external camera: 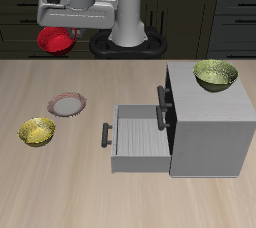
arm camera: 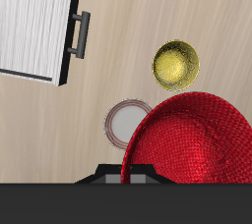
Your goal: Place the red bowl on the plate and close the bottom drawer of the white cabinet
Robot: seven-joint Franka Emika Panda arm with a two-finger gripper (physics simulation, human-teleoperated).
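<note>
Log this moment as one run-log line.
hand: shut on red bowl, raised | plate: bare | bottom drawer: open

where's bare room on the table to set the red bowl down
Bare wood lies along the table's front edge, before the yellow-gold bowl and open bottom drawer, and behind the plate. Crowded between plate and yellow-gold bowl. The plate itself holds nothing.
</note>
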